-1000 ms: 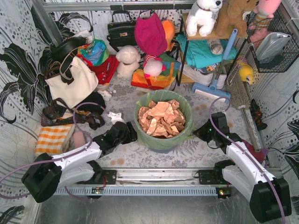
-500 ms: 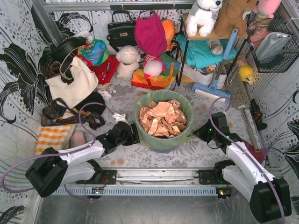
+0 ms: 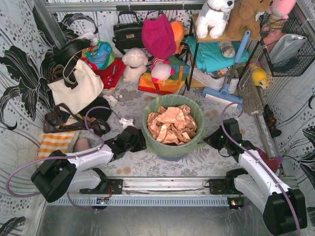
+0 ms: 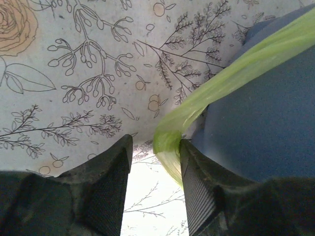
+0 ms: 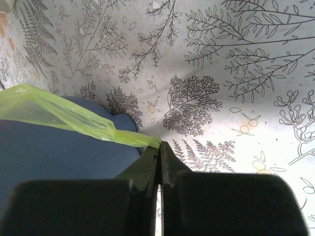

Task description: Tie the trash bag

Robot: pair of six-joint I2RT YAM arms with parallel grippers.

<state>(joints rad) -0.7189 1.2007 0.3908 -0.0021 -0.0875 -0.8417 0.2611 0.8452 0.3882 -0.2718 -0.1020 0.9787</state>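
The trash bag [image 3: 173,104], thin light-green plastic full of crumpled tan paper, lines the round blue-grey bin [image 3: 172,149] at the middle of the table. My left gripper [image 3: 141,140] is low at the bin's left side. In the left wrist view its jaws [image 4: 156,147] stand open, and a pulled-out strip of the bag [image 4: 231,73] runs down between them, lying against the right finger [image 4: 197,172]. My right gripper [image 3: 207,140] is at the bin's right side, shut [image 5: 160,146] on a twisted corner of the bag [image 5: 59,115].
Behind the bin lie plush toys [image 3: 134,64], a white tote [image 3: 76,88], handbags [image 3: 127,32] and a shelf rack [image 3: 221,49]. A blue mop head [image 3: 224,96] sits back right, an orange checked cloth [image 3: 56,145] at the left. The rail [image 3: 167,184] runs along the near edge.
My left arm's elbow has swung right and its gripper has edged up to the bin's left side. The right arm has not moved.
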